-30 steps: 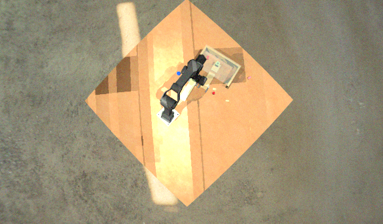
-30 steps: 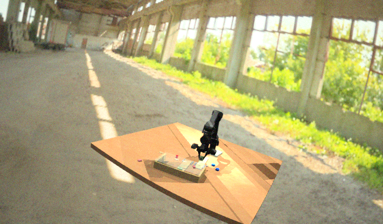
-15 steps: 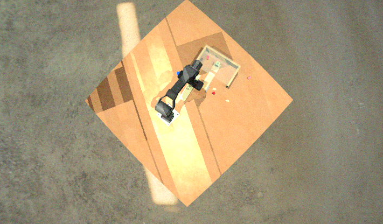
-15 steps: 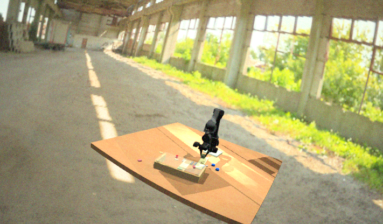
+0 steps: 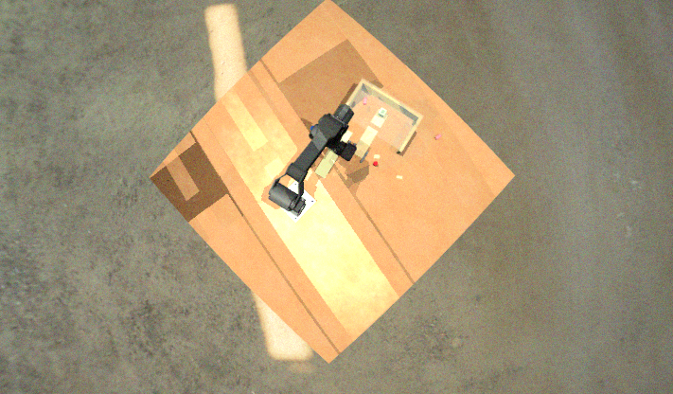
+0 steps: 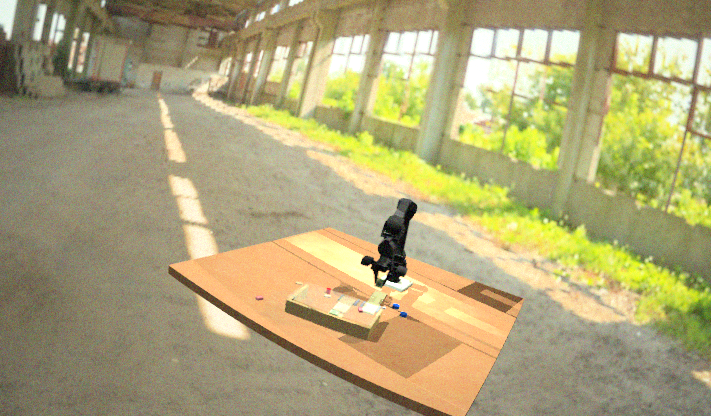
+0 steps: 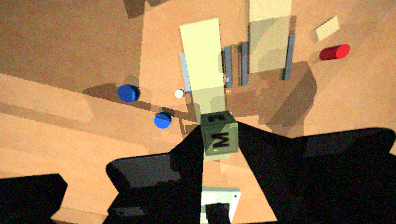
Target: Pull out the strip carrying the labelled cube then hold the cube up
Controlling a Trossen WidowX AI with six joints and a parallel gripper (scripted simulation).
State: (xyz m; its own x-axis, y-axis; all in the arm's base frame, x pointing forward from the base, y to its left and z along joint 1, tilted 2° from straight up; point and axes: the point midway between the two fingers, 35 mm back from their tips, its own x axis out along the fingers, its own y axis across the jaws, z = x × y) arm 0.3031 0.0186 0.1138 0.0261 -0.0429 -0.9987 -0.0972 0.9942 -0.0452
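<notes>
Wooden table (image 5: 427, 224): walled tray (image 5: 411, 131), pale strips (image 7: 202, 55), blue cylinders (image 7: 128, 93), red cylinder (image 7: 334, 52), robot base (image 5: 299, 205).

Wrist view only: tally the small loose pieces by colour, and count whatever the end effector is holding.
blue cylinders: 2
red cylinder: 1
white ball: 1
tan block: 1
labelled cube, gripped in the end effector: 1
Total: 6
</notes>
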